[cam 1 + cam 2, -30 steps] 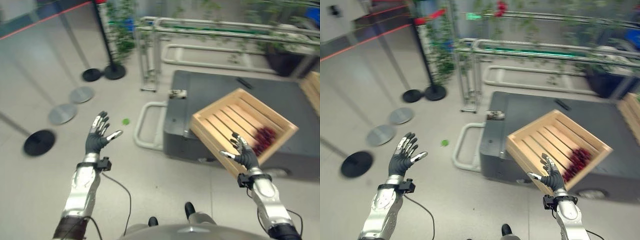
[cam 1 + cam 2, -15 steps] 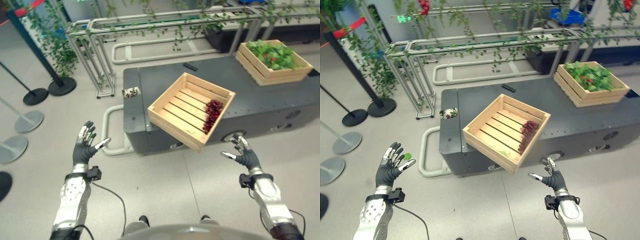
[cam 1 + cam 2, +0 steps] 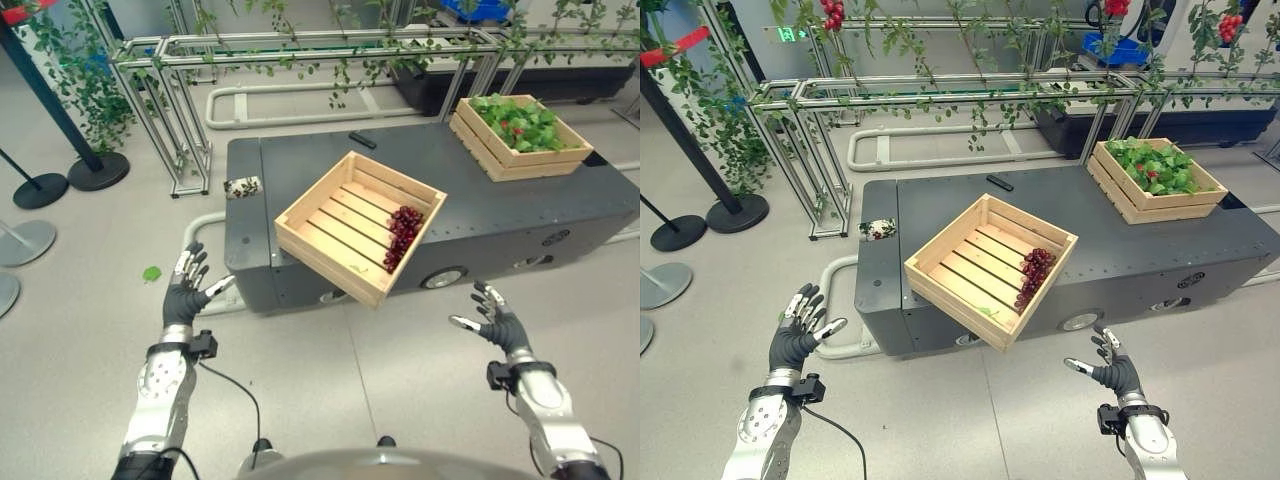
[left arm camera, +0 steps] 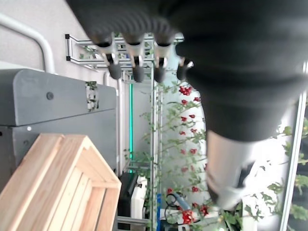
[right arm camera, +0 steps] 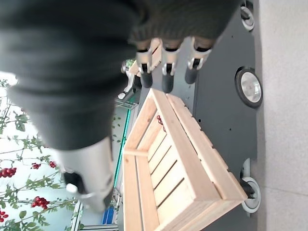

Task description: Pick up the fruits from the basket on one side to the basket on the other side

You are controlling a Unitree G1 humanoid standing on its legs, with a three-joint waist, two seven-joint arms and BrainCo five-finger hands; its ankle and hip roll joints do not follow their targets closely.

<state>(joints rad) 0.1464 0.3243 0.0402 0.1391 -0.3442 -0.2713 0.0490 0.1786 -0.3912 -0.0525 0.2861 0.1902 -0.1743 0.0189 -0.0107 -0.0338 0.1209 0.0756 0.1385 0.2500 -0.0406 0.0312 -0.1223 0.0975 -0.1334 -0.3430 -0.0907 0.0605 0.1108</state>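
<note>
Nearest to us, the left hand [image 3: 186,295] is raised over the floor at near left, fingers [image 3: 190,264] spread and straight, holding nothing. The right hand [image 3: 499,322] is raised over the floor at near right, its fingers likewise extended and relaxed, empty. Both hands are well apart from every fruit and touch no crate. On the floor just left of the left hand lies a small green leaf [image 3: 151,273]. Beyond the hands stands a dark grey wheeled platform [image 3: 520,205]. On its near edge, between the two hands in the left-right sense, sits a pale wooden slatted crate [image 3: 312,211], turned at an angle so one corner overhangs the platform edge toward us. Inside this crate, against its right wall, lies a bunch of dark red grapes [image 3: 401,231], far beyond both sets of fingers. At the far right of the platform we see a second wooden crate [image 3: 490,152] holding green leaves with some red fruit [image 3: 517,129] among them. A small dark flat object [image 3: 362,140] lies on the far part of the platform. Behind the platform stands a metal frame [image 3: 190,60] with vines, and black stanchion bases [image 3: 97,170] stand at far left.
</note>
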